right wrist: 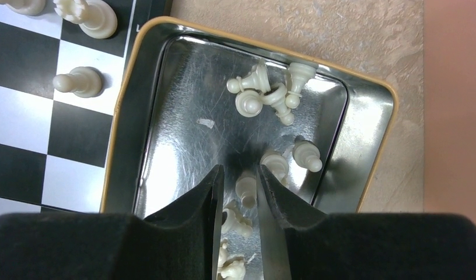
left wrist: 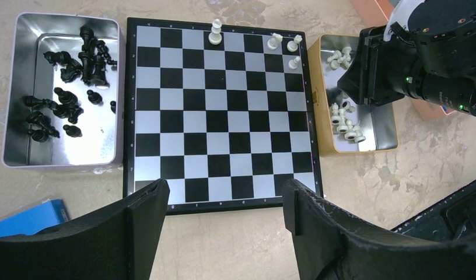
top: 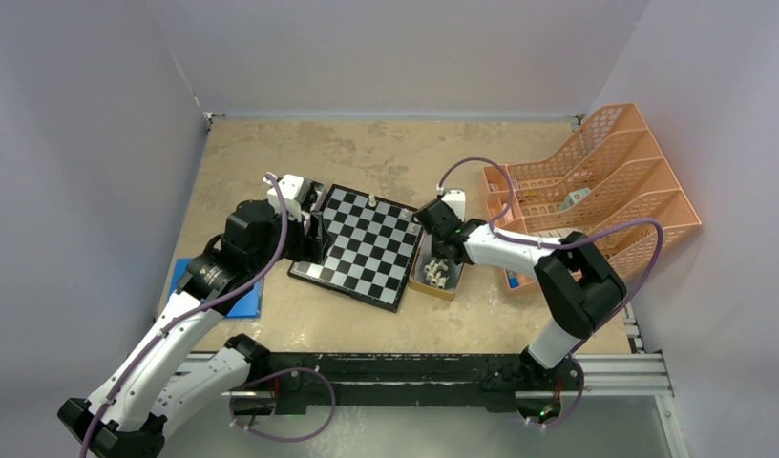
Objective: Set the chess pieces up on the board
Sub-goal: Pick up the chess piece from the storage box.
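Left gripper (left wrist: 224, 192): my jaws stand wide apart with nothing between them. It hangs above the left edge of the board (left wrist: 224, 111).

Board: it lies flat on the table (left wrist: 235, 251) with a tray along each side. Nearly all its squares are bare.

White pieces (left wrist: 215, 32): four stand on the board. One tall one is in the far row, and three are bunched by the far right corner. The rest lie loose in the gold tray (right wrist: 183, 105), some tumbled together in a small heap.

Black pieces (left wrist: 78, 58): all are in the silver tray (left wrist: 11, 87), just beside the board's left edge. Most lie toppled in clumps, and I see none on the board.

Gold tray: it sits just beside the board's right edge.

Right gripper (right wrist: 240, 172): it is low over the gold tray, jaws drawn close with a slim gap between them.

Pawn (right wrist: 245, 188): one white pawn shows in that gap (my fingers shade it). The pads do not pinch it yet; it only lies on the metal under them.

Rack (top: 596, 181): an orange mesh rack stands on the right of the table, beyond my right arm.

Blue pad (left wrist: 25, 216): it lies flat on the table near the silver tray's near corner.
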Controlling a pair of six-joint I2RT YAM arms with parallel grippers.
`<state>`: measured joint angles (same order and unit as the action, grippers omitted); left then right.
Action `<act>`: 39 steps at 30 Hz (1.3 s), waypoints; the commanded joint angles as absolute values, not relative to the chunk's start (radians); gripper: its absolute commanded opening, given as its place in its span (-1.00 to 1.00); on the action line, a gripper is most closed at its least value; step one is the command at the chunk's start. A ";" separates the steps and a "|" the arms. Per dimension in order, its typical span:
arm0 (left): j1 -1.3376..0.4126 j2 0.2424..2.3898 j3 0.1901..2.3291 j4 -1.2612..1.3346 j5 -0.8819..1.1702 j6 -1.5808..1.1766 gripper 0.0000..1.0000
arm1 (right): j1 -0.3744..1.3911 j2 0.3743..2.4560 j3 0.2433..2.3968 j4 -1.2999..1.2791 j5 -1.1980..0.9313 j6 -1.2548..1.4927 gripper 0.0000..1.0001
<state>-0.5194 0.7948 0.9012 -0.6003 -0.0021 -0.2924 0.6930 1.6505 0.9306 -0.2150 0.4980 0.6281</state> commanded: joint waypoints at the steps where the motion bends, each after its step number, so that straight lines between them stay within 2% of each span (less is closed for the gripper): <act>1: -0.517 0.782 0.896 -0.561 0.012 -0.281 0.43 | 0.689 1.624 0.934 -0.263 0.512 0.670 -0.40; 10: -0.519 0.776 0.896 -0.562 0.009 -0.282 0.43 | 0.690 1.621 0.939 -0.264 0.498 0.656 -0.44; 19: -0.518 0.762 0.894 -0.563 0.002 -0.285 0.43 | 0.691 1.613 0.945 -0.247 0.496 0.632 -0.68; 32: -0.518 0.774 0.894 -0.567 -0.021 -0.287 0.43 | 0.692 1.499 0.980 -0.291 0.512 0.614 -0.73; 39: -0.518 0.774 0.894 -0.568 -0.029 -0.287 0.43 | 0.693 1.483 1.051 -0.217 0.447 0.548 -0.73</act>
